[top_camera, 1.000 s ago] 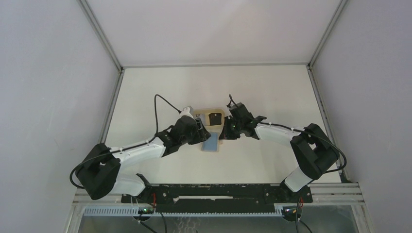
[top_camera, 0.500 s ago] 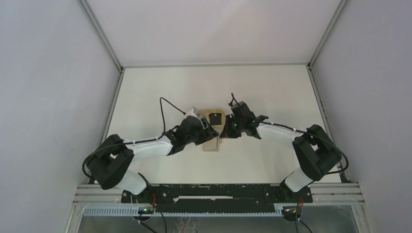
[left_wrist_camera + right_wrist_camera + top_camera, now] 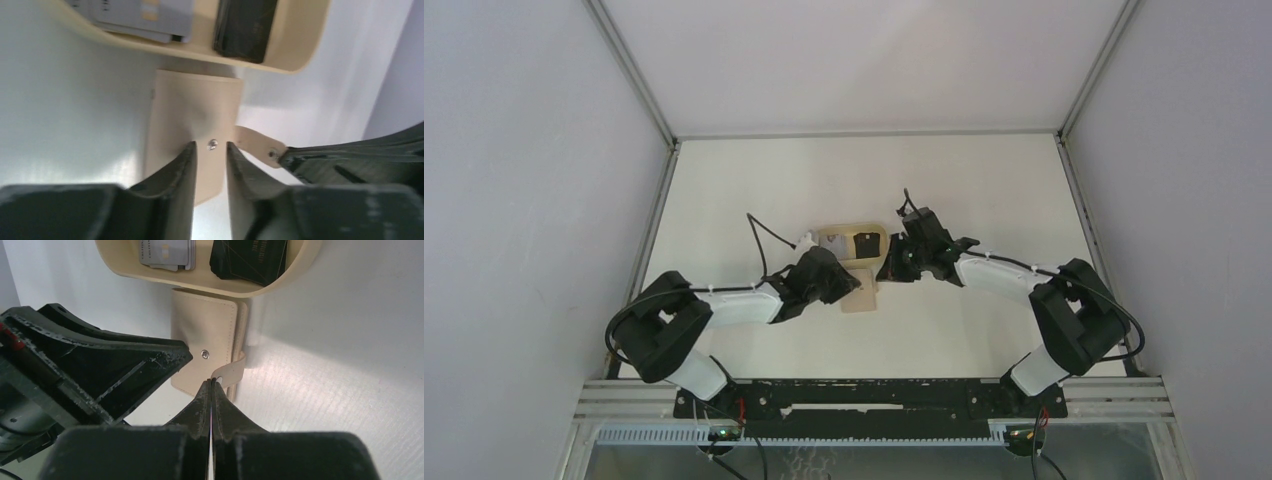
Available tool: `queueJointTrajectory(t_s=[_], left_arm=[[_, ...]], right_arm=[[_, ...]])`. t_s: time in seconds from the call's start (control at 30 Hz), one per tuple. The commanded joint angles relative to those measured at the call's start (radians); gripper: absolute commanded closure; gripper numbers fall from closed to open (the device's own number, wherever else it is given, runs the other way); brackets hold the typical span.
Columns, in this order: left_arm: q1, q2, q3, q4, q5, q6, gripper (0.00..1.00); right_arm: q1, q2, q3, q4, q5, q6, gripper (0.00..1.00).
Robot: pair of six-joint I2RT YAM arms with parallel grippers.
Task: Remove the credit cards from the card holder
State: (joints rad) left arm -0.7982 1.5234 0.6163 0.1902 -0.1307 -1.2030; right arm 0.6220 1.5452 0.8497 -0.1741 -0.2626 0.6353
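Right wrist view: we find grey-blue credit cards (image 3: 166, 252) and black ones (image 3: 248, 260) in the beige oval tray (image 3: 150, 277). Our right gripper (image 3: 212, 385) clenches the snap tab (image 3: 232, 371) of the folded tan card holder (image 3: 200, 335), our left gripper (image 3: 210, 146) is closing, and any leftovers are hidden.

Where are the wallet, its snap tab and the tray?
wallet (image 3: 202, 335), right wrist view, middle of the cover.
snap tab (image 3: 232, 372), right wrist view, middle of the strap.
tray (image 3: 200, 51), left wrist view, near rim.
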Motion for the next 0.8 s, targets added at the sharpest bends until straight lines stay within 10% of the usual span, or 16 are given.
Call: queueJointTrajectory(t_s=[0.0, 0.17, 0.77], left_arm=[[0.002, -0.046, -0.05, -0.006, -0.075, -0.049, 0.73], [0.006, -0.049, -0.047, -0.03, -0.075, -0.041, 0.99], [0.011, 0.02, -0.02, -0.048, -0.034, -0.025, 1.0]], right_arm=[[0.013, 0.018, 0.011, 0.051, -0.023, 0.02, 1.0], [0.034, 0.055, 0.047, 0.042, -0.018, 0.017, 1.0], [0.094, 0.181, 0.178, -0.007, -0.015, 0.018, 1.0]])
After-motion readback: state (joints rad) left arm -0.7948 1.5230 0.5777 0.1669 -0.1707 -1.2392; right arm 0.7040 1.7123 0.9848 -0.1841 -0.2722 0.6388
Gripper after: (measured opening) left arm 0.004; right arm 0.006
